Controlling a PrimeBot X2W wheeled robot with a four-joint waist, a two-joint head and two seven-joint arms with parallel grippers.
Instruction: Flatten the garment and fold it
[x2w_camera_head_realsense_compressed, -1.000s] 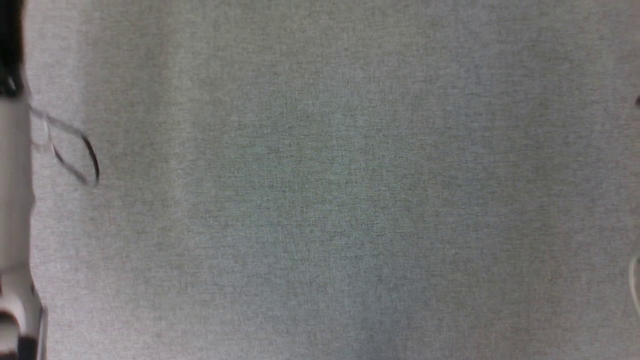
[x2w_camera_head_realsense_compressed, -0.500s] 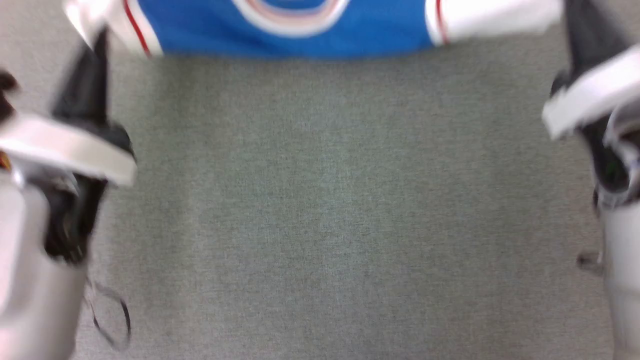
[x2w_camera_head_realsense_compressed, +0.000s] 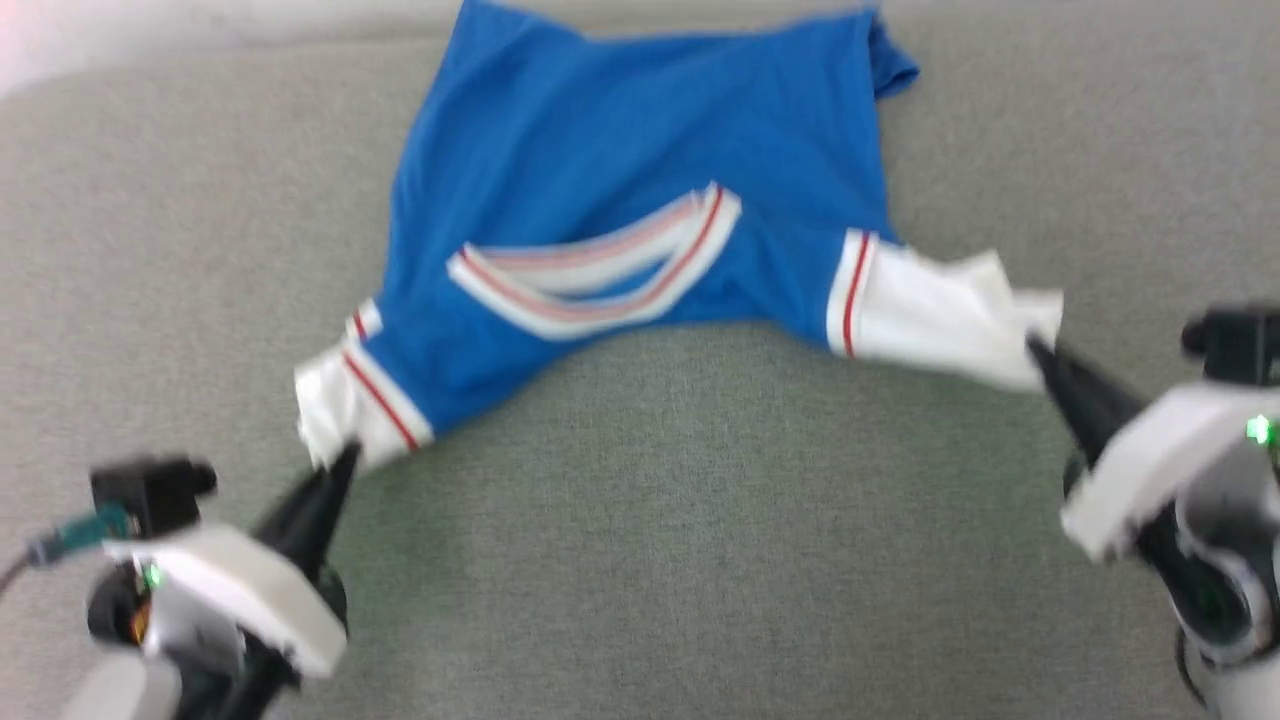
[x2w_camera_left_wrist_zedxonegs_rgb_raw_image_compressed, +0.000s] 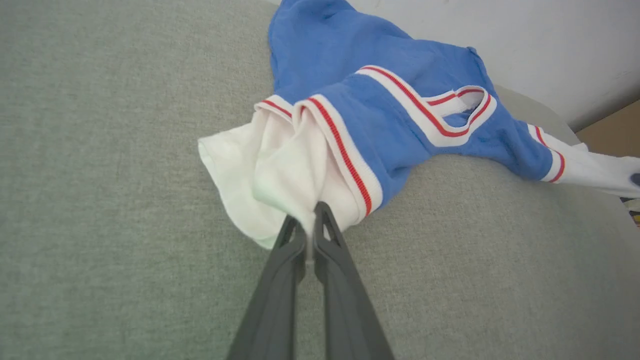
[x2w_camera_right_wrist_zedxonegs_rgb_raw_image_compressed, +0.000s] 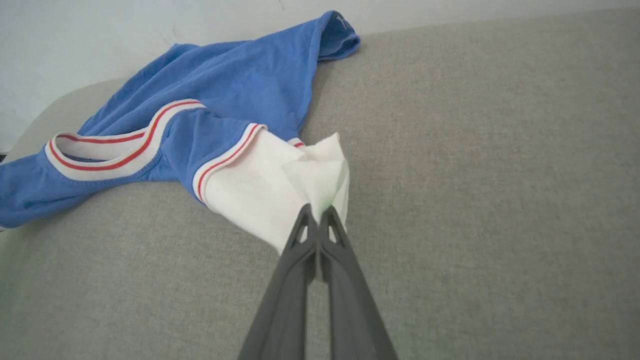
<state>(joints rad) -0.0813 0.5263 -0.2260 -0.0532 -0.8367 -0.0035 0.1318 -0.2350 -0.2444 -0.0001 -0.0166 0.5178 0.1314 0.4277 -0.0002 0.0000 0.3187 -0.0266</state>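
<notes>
The garment, a bright blue T-shirt with white sleeve ends and red-striped trim, lies rumpled on the grey cloth surface with its collar toward me. My left gripper is shut on the white end of the left sleeve; the left wrist view shows its fingertips pinching the cloth. My right gripper is shut on the white end of the right sleeve, pinched at the fingertips in the right wrist view. The shirt's body bunches behind the collar.
Grey fabric covers the whole work surface. A pale wall rises behind its far edge. In the left wrist view a brown strip shows at the right, beyond the surface's rounded corner.
The head camera has tilted up, so the picture went from bare grey cloth to the whole shirt. Both grippers came into view, holding the sleeve ends.
</notes>
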